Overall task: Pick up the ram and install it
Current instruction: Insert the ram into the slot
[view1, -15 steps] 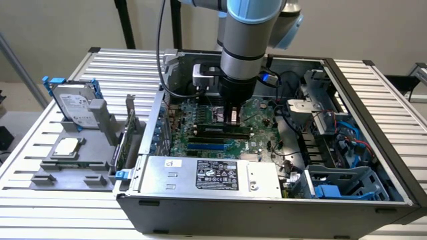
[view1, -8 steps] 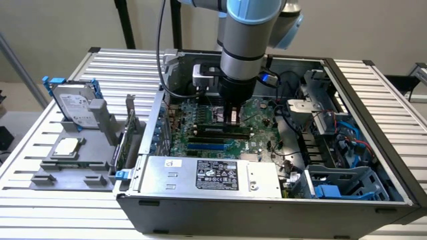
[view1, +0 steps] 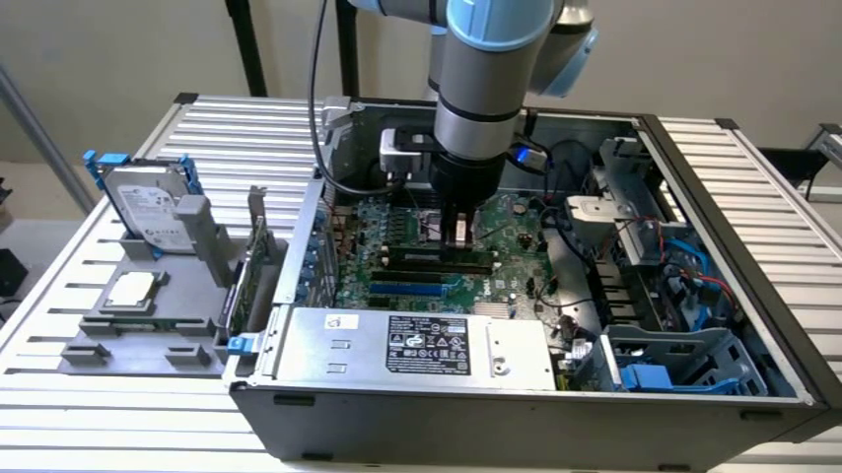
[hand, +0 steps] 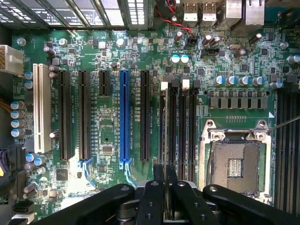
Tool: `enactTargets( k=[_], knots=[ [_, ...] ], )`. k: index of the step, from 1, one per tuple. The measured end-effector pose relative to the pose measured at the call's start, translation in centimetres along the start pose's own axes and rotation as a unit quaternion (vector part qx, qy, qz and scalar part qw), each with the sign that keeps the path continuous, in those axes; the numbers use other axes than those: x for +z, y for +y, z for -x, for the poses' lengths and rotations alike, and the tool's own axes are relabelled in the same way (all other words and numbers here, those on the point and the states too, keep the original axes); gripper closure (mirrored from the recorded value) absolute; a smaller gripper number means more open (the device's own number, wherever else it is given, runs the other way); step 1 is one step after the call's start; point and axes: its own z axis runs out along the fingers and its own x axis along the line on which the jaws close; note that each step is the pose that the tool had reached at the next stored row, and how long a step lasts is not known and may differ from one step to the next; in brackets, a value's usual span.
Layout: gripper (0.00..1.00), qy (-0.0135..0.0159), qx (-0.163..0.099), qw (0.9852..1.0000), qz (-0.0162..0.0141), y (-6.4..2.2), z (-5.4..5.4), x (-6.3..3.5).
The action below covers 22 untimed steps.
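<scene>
The ram [hand: 166, 140] stands on edge between the gripper's [hand: 165, 180] two black fingers [hand: 151, 197], which are closed on it and pinch its thin green board from either side; in the wrist view it appears as one pale, narrow strip running up from the fingertips along a dark memory slot [hand: 172, 126] with a white latch at its far end. In the exterior view, near the centre of the frame, the gripper [view1: 458, 236] hangs straight down from the arm [view1: 480, 89] over the motherboard [view1: 421, 246], with the ram [view1: 459, 233] showing as a long, thin strip running left to right at its tip, low over the black slots. I count one ram in the fingers, and about four long dark memory slots side by side just by it in the wrist view. Further out on the board, that view shows one white expansion slot [hand: 41, 108], one blue slot [hand: 124, 117], several black ones, and one open processor socket [hand: 236, 164] with a metal frame. The board sits inside one open computer case [view1: 684, 394], with a silver power supply [view1: 414, 345] bearing a black label along its lower edge. At the exterior view's left, on the slatted table [view1: 79, 394], one grey holder [view1: 152, 325] carries one hard drive in a blue frame [view1: 145, 202], one processor chip [view1: 132, 289], and one green expansion card [view1: 250, 271] standing on edge.
</scene>
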Motion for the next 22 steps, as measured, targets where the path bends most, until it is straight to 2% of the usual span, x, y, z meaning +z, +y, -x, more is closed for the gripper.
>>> enactTargets(
  k=[12,18,19,20,21,22],
  knots=[
    [0.87,0.0,0.0,1.0,-0.0004,0.01,0.12,0.23],
    [0.87,-0.0002,0.0,1.0,-0.0017,0.01,0.12,0.36],
    [0.85,-0.0001,0.0,1.0,-0.0018,0.01,0.12,0.37],
    [0.79,-0.0001,0.0,1.0,-0.0018,0.01,0.12,0.38],
    [0.79,-0.0001,0.0,1.0,-0.0018,0.01,0.12,0.38],
    [0.72,-0.0001,0.0,1.0,-0.0018,0.01,0.12,0.36]
  ],
)
